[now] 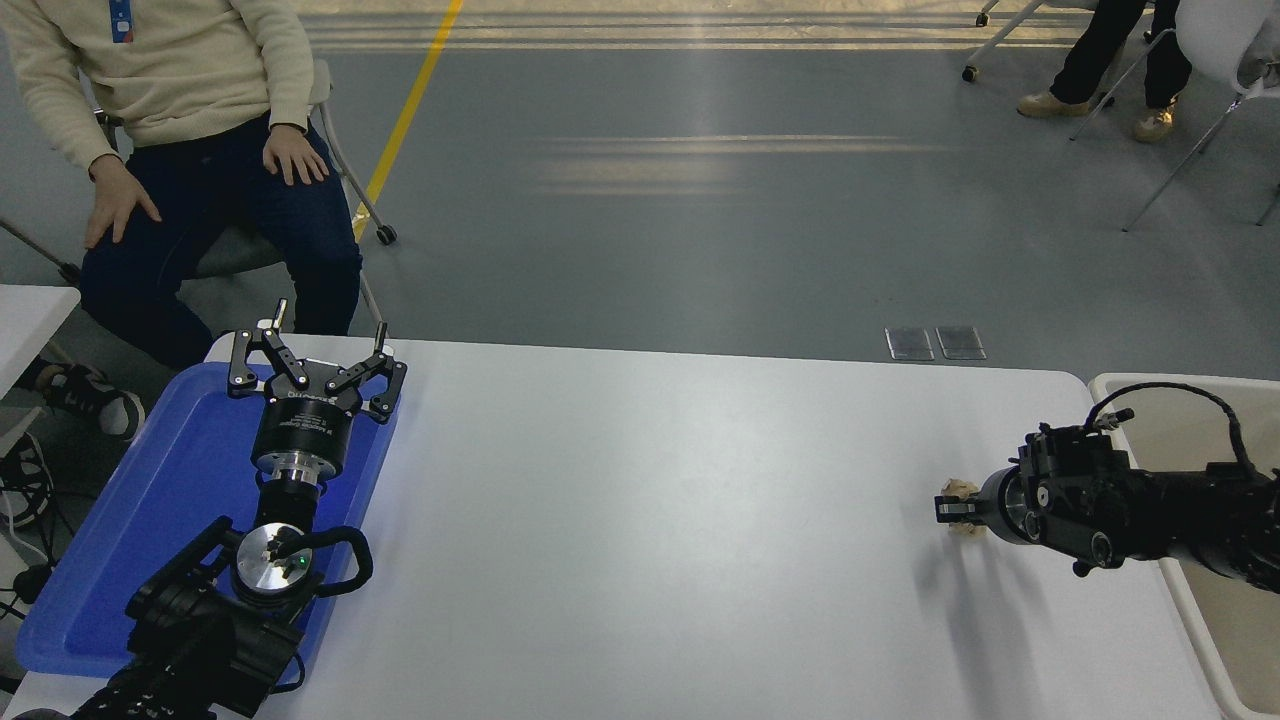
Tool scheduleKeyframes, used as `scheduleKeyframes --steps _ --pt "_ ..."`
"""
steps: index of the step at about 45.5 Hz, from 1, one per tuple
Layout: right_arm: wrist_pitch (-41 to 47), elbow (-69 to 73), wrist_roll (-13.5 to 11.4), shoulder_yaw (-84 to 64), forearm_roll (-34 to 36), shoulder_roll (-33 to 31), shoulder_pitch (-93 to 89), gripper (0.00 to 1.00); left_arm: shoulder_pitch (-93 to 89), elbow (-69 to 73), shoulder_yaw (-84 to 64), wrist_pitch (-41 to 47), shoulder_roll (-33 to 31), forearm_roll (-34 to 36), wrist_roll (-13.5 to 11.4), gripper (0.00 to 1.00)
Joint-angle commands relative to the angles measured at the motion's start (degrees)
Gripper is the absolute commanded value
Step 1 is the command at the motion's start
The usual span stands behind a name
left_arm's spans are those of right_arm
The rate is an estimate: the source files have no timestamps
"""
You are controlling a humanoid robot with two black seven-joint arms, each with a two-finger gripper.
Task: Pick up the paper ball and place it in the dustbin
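Jaws of right gripper (pixel 950 508) clamp one paper ball (pixel 962 490) beside one dustbin (pixel 1190 620).

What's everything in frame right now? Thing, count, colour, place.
paper ball: 1, tan, at the right gripper's fingers, near the table's right end
dustbin: 1, cream-white, off the table's right edge, partly out of frame
tray: 1, blue, table's left end
table: 1, white, foreground
floor plates: 2, grey, on the floor beyond the table
seated person: 1, cream sweater, dark trousers, top left
second person's legs: dark trousers, tan shoes, top right
left gripper: black, open, over the tray
right gripper: black, shut on the paper ball
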Motion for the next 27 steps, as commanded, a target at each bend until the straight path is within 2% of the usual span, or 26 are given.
scheduleKeyframes --steps 1,8,27 --pt "0.29 0.67 0.21 0.02 0.25 -0.19 0.93 0.00 0.04 0.00 0.00 0.00 0.00 -0.01 0.00 1.00" --pt "0.90 2.78 0.21 -0.77 0.16 -0.98 4.62 0.00 0.04 0.00 0.00 0.00 0.00 -0.01 0.00 1.00" --pt "5.73 23.51 0.21 -16.85 0.16 -12.93 30.18 0.00 0.04 0.00 0.00 0.00 0.09 0.08 0.09 1.00"
